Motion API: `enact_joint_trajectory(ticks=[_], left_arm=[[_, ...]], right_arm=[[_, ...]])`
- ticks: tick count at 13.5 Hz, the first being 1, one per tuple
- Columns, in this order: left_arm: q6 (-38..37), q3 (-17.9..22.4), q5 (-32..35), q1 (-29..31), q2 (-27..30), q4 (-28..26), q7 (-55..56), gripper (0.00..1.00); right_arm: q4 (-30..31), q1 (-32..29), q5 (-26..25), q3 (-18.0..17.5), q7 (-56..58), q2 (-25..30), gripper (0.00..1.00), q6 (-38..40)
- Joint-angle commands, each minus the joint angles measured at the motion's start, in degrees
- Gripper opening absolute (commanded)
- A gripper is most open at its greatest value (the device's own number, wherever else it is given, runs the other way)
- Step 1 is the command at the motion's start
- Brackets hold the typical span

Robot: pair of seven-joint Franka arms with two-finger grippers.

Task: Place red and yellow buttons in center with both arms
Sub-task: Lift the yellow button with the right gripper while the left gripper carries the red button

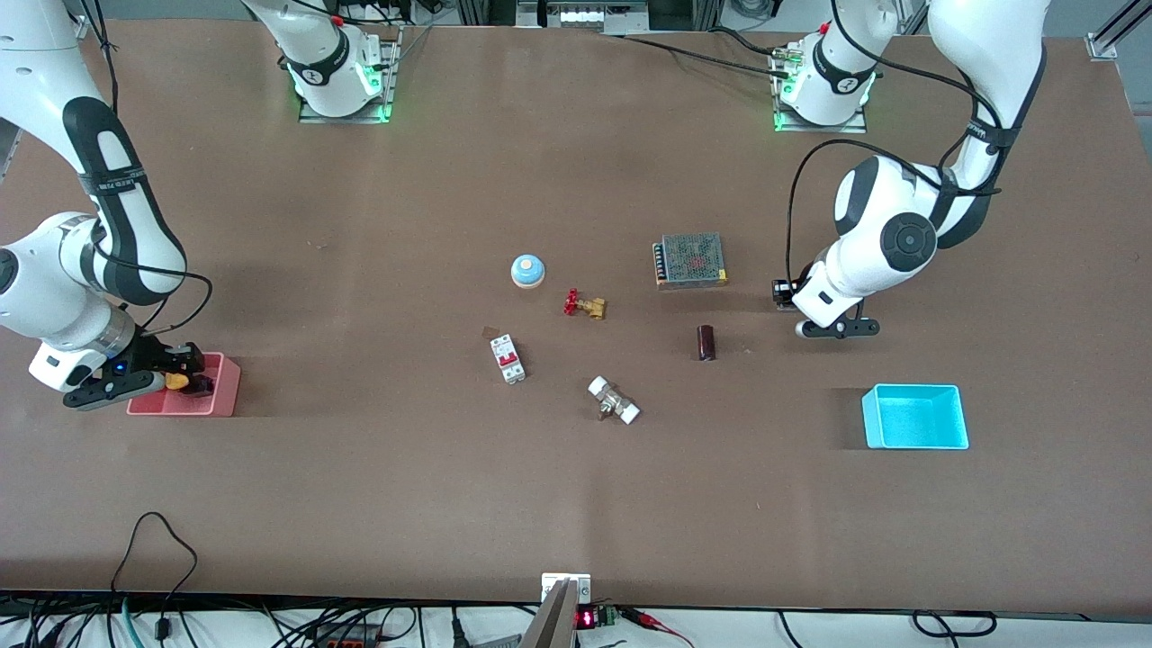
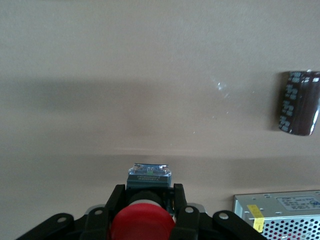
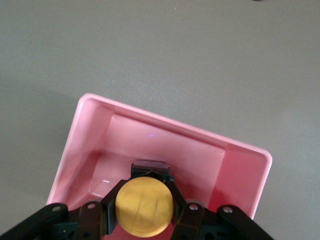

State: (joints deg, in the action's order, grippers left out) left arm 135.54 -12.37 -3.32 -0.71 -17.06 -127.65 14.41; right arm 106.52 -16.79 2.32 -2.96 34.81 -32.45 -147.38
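While the right claw (image 3: 145,210) pinches the yellow button (image 3: 144,204) over the pink bin (image 3: 240,150), the left claw (image 2: 144,212) pinches the red button (image 2: 142,222) above the counter (image 1: 576,486); both look light, rigid, best held by their black bodies.

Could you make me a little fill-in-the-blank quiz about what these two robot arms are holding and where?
1. The right gripper holds the yellow button over the ____ bin.
2. The left gripper grips a button whose cap is ____.
3. The cyan bin sits toward the ____ arm's end of the table.

Missing words: pink; red; left
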Motion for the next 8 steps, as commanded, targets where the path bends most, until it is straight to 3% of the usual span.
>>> enact_joint_trajectory(ticks=[1,6,8], left_arm=[[2.9,-0.7,-0.9,0.7,2.6,-3.7,-0.2,0.13],[12.4,-0.7,-0.9,0.8,1.3,-7.9,-0.3,0.14],[13.2,-0.7,-0.9,0.8,0.3,-7.9,-0.3,0.14]], right_arm=[[-1.9,-0.3,1.0,-0.6,1.5,0.3,0.36,0.5],[-4.6,0.4,1.5,-0.7,0.2,10.5,0.36,19.2],[-5.1,2.4,1.3,-1.3,-8.1,15.8,0.35,27.9]])
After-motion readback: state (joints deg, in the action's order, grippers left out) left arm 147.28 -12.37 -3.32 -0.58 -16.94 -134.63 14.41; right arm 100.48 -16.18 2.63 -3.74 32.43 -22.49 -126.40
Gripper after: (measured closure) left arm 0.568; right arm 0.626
